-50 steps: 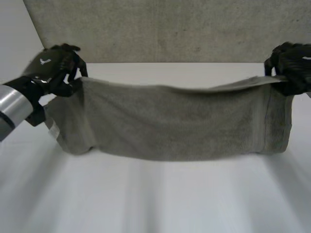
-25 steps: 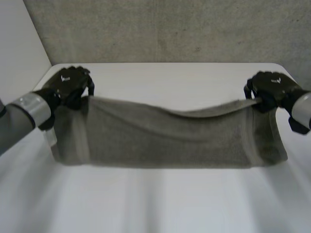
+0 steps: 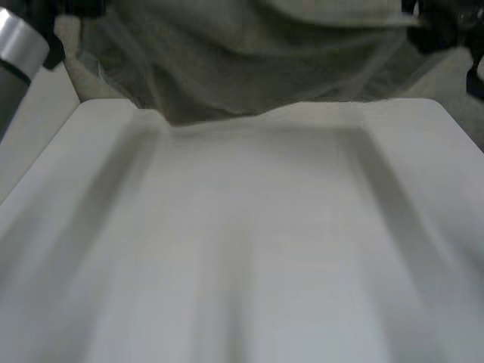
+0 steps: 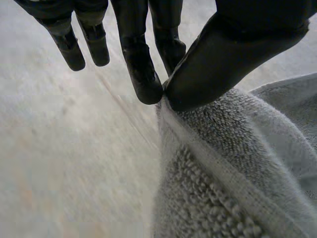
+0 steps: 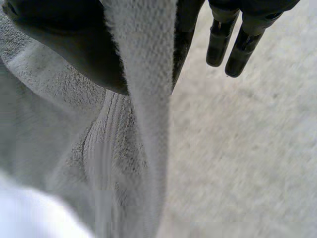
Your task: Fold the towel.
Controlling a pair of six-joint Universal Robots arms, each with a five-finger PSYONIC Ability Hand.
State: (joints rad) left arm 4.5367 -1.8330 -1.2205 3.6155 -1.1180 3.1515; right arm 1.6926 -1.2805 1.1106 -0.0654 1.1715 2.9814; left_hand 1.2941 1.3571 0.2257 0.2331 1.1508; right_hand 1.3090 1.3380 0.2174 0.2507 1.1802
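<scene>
The grey towel (image 3: 249, 60) hangs in the air above the far edge of the white table (image 3: 242, 249), stretched between both hands and sagging in the middle. In the left wrist view my left hand (image 4: 223, 54) pinches a hemmed corner of the towel (image 4: 218, 188) between thumb and a fingertip, its other fingers straight. In the right wrist view my right hand (image 5: 64, 44) clamps the towel's edge (image 5: 143, 74) between thumb and fingers. In the head view my right hand (image 3: 442, 26) is at the towel's upper right end, and my left arm (image 3: 19, 49) reaches to its upper left end.
A grey wall (image 3: 454, 76) stands behind the table. The table's left edge (image 3: 38, 166) runs diagonally toward the front.
Both hands have risen and carried the towel up off the table. It lay draped low a second ago and now hangs high over the far edge.
</scene>
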